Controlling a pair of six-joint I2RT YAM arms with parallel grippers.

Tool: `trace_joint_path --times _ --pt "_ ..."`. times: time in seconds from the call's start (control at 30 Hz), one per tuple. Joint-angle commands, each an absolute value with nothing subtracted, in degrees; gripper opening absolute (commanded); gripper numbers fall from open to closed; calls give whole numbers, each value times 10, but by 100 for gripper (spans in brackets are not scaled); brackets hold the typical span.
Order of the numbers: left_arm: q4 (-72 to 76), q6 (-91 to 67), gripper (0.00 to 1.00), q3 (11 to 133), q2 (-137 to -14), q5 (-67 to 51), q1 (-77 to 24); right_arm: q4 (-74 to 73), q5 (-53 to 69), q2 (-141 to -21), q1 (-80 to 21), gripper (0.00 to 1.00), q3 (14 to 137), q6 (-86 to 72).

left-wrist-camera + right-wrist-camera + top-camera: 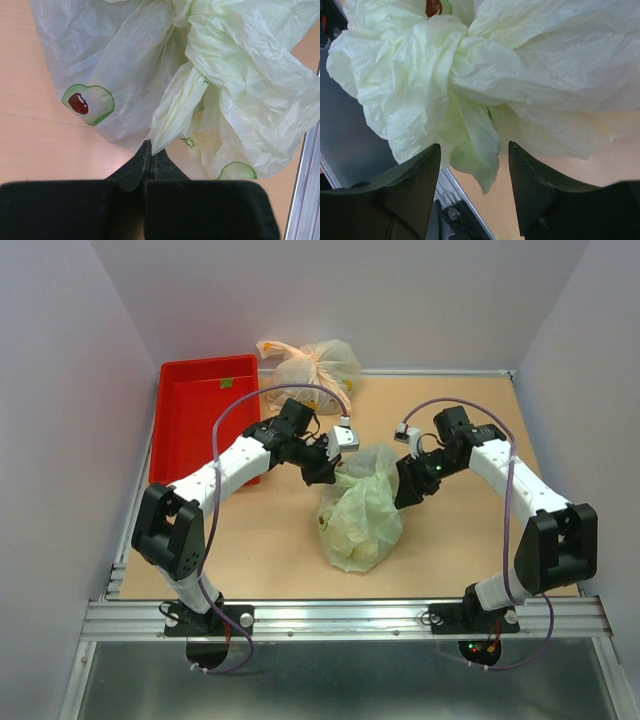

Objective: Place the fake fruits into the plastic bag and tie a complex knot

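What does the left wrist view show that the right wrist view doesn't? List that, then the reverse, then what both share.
Left wrist only: the left gripper, shut and pinching a twisted strip of the plastic bag. Right wrist only: the right gripper, open, its jaws either side of a loose hanging end of that bag. Both: the pale-green bag, gathered at its neck, and the table beneath it.

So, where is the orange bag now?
In the top view, the orange bag lies far back, left of centre, just beside the far right corner of the red tray.
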State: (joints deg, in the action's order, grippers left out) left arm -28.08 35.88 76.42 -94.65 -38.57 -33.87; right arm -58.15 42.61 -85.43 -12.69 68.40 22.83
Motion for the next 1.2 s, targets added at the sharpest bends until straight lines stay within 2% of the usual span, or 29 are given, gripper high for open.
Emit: trace_joint_path --times 0.0,0.1,0.2,0.23,0.43,0.8,0.93,1.17 --pt "-268 355 0 769 -935 -400 -344 -528 409 -857 -134 62 680 220" --pt "-265 352 0 768 -936 -397 -345 -512 417 -860 -147 64 675 212" --pt "-260 345 0 768 -939 -393 -344 -503 417 -870 -150 41 672 213" --pt "-259 338 0 769 -941 -384 -345 -504 416 -875 -150 31 673 214" --pt "-256 328 0 764 -943 -343 -331 -543 378 -852 -150 0 671 264" --pt "-352 412 0 760 -914 -258 -257 -573 104 -743 -128 0 670 437" --pt "-352 447 0 716 -897 -235 -236 -564 73 -741 -65 0 617 489" --pt "-320 482 0 627 -893 -194 -177 -458 38 -737 35 0 482 569"
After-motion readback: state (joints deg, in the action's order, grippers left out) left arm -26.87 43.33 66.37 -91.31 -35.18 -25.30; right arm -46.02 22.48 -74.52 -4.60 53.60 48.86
